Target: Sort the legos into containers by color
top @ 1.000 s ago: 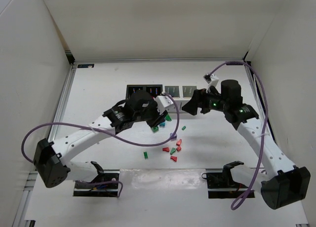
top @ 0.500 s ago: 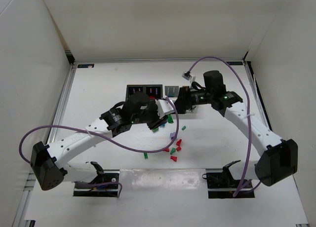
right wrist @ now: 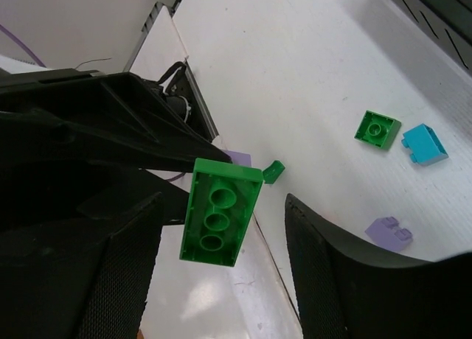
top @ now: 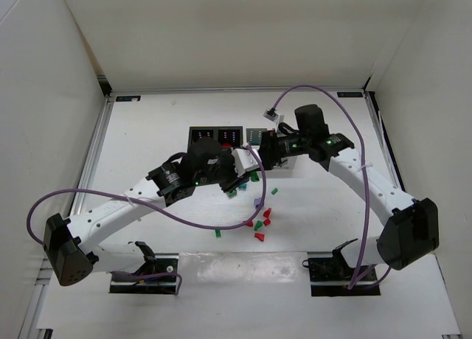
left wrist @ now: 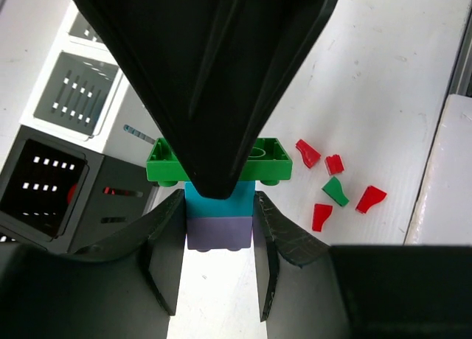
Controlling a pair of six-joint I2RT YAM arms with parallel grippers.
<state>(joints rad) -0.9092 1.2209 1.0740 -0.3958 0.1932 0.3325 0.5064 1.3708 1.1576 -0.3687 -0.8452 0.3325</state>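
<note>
My left gripper (left wrist: 220, 210) is shut on a stack of legos, its fingers pressing the purple brick (left wrist: 219, 233) and the teal brick (left wrist: 220, 204) above it. A long green brick (left wrist: 274, 160) caps the stack. My right gripper (right wrist: 221, 221) stands open around that green brick (right wrist: 221, 212), with a gap on each side. In the top view the two grippers meet in front of the containers (top: 230, 135), the left gripper (top: 237, 175) below the right gripper (top: 267, 149). Two black bins and one white bin (top: 256, 135) show; the right arm hides the rest.
Loose red legos (top: 267, 214), a green one (top: 258, 225) and a purple one (top: 258, 203) lie in front of the grippers. Another green piece (top: 217, 232) lies nearer the bases. A green square brick (right wrist: 377, 128) and a teal brick (right wrist: 425, 144) sit on the table.
The right arm has swung left from the white bins to the left gripper's stack, and its jaws have narrowed around the green brick. The left arm has hardly moved.
</note>
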